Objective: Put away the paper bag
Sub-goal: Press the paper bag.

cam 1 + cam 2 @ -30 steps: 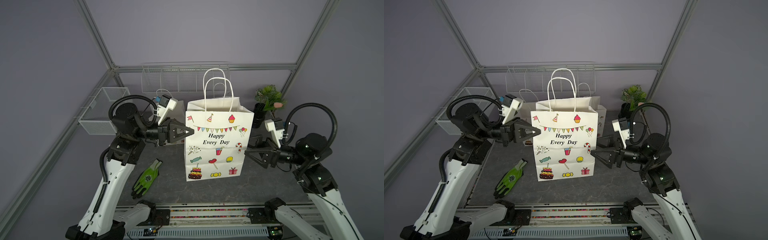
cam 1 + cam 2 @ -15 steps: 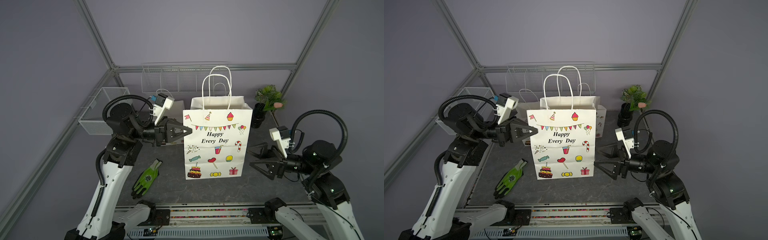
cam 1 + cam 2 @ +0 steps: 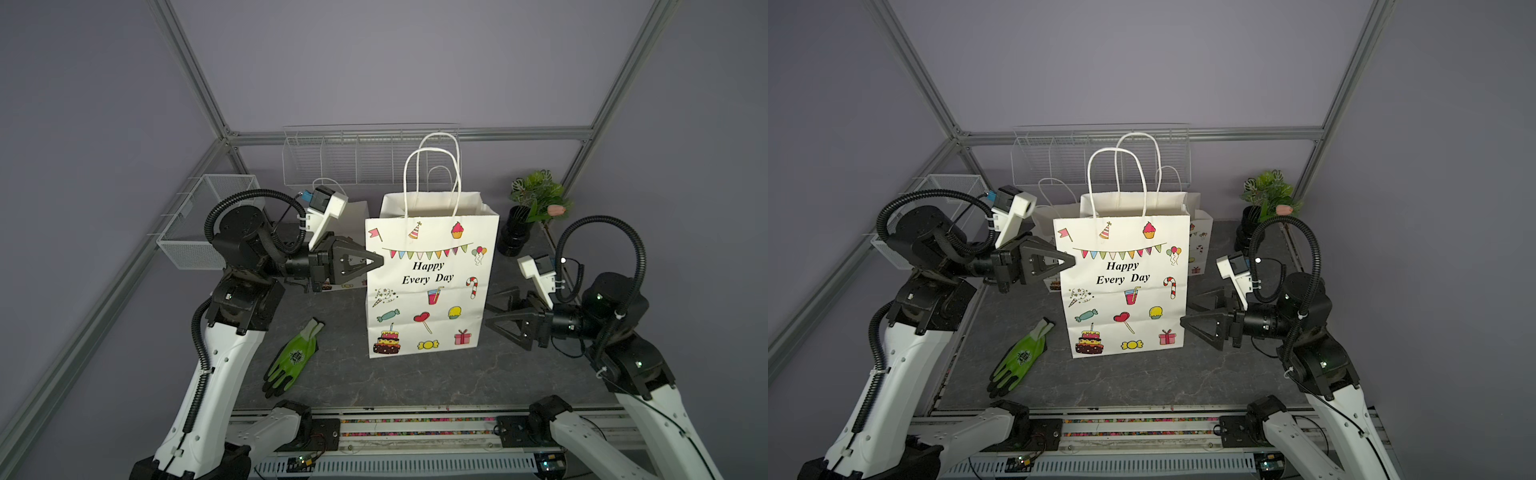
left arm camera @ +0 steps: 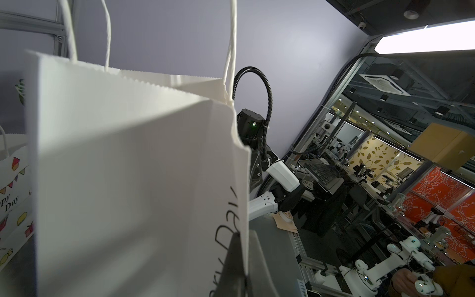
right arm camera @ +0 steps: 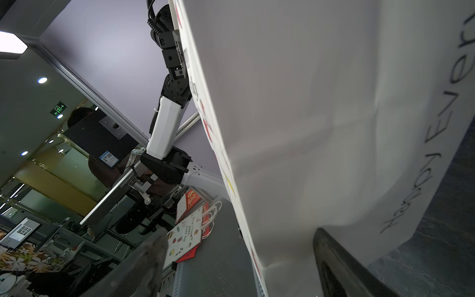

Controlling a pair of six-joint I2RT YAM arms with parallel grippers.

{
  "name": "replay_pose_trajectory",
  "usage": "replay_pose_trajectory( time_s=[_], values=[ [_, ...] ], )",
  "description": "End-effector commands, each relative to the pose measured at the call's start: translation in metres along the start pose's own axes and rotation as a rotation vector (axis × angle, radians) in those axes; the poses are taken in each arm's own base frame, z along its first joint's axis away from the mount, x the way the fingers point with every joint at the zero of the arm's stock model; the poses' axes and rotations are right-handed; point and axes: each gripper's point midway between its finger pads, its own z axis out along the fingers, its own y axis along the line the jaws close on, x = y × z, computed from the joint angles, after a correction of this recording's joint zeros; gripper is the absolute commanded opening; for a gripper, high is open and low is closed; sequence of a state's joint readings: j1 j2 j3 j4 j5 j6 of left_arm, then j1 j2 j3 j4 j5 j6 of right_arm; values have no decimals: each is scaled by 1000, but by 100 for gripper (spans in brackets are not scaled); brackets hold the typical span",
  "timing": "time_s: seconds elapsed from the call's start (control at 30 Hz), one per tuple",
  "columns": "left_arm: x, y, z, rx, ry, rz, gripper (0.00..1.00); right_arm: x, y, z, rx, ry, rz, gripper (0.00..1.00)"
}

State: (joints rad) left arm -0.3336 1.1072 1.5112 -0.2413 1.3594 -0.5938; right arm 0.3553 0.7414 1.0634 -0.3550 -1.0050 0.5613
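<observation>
The paper bag point(image 3: 432, 286) point(image 3: 1125, 286) is white with coloured party pictures and "Happy Every Day". It stands upright mid-table in both top views, handles up. My left gripper point(image 3: 379, 262) point(image 3: 1073, 262) is shut on the bag's left front edge about halfway up. The left wrist view shows that edge point(image 4: 241, 180) pinched between the fingers point(image 4: 232, 259) of the gripper point(image 4: 243, 235). My right gripper point(image 3: 489, 312) point(image 3: 1185, 312) stands open by the bag's lower right side. In the right wrist view the gripper point(image 5: 239, 241) straddles the bag's corner point(image 5: 308, 128), unclosed.
A green glove point(image 3: 293, 359) lies left of the bag. More printed bags point(image 3: 353, 216) point(image 3: 1200, 245) stand behind it. A wire rack point(image 3: 353, 158) lines the back wall. A mesh basket point(image 3: 208, 220) sits far left and a potted plant point(image 3: 532, 203) back right.
The right arm has dropped lower beside the bag's right side, still open. The left gripper and the bag have shifted slightly to the left.
</observation>
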Motion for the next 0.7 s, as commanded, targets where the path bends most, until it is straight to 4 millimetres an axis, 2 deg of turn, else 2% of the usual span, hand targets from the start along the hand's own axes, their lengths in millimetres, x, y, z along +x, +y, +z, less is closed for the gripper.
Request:
replay_pose_trajectory(
  time_s=[0.0,0.37,0.5,0.67],
  values=[
    [0,3,0,6,4,29,0,-10,3,5,-49,-14,-52,89],
    [4,20,2,2,12,23,0,-19,-9,21,-96,2,-41,89],
    [3,25,3,-1,13,21,0,-17,-5,26,-113,14,-56,89],
    [4,28,3,-2,15,18,0,-19,0,26,-91,15,-91,96]
  ],
)
